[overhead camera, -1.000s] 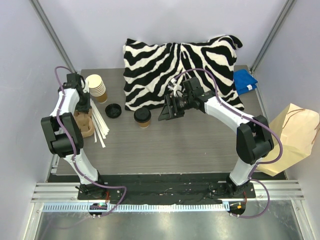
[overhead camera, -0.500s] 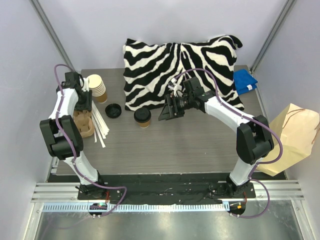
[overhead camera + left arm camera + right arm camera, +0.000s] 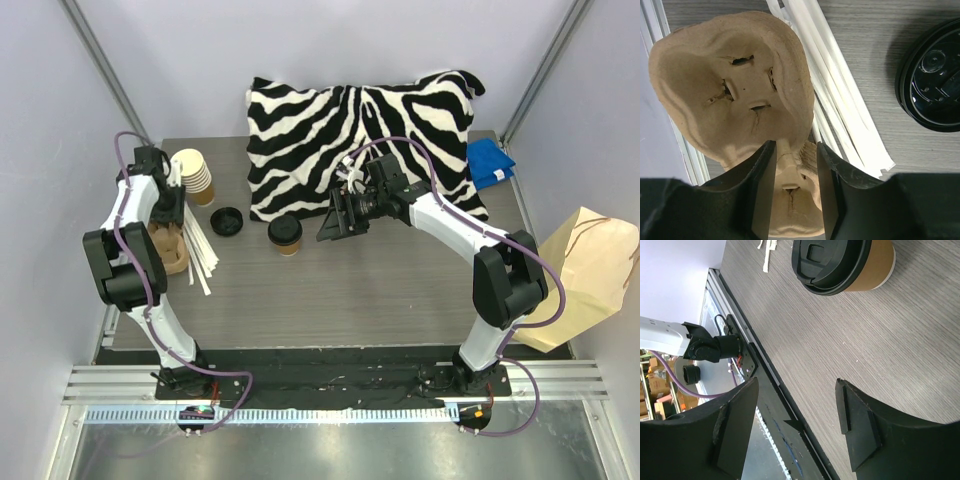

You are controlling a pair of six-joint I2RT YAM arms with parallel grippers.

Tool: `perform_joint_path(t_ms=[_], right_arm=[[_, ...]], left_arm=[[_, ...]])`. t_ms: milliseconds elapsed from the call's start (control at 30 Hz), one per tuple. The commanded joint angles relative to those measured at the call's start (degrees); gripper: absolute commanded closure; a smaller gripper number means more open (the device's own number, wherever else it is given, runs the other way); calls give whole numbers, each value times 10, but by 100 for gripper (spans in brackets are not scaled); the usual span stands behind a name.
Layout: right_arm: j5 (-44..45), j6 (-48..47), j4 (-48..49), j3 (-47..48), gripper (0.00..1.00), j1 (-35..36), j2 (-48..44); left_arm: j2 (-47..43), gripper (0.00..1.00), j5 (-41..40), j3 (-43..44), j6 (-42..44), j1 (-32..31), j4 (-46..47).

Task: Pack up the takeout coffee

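Note:
The takeout coffee, a kraft-brown cup with a black lid, stands upright on the grey table in front of the zebra pillow. It also shows at the top of the right wrist view. My right gripper is open and empty just right of the cup, and its jaws stand wide apart, short of it. My left gripper is at the table's left edge, above a pulp cup carrier. Its fingers are closing on the carrier's middle ridge.
A loose black lid lies left of the coffee, also in the left wrist view. White wrapped straws lie beside the carrier. A stack of unlidded cups stands back left. A paper bag sits beyond the right edge. A blue cloth lies back right.
The left arm's elbow has shifted slightly while its gripper stays over the carrier. The right arm and the coffee have not moved.

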Motion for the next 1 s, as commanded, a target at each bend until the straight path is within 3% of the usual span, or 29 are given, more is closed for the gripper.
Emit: perform_joint_path(t_ms=[0, 533, 967], right_arm=[[-10, 2, 20, 0, 29, -2, 6], [-10, 4, 21, 1, 30, -2, 7], [-15, 6, 23, 2, 30, -2, 5]], left_arm=[[5, 62, -1, 21, 4, 7, 1], [-3, 100, 13, 16, 7, 17, 5], [-78, 100, 39, 21, 65, 17, -47]])
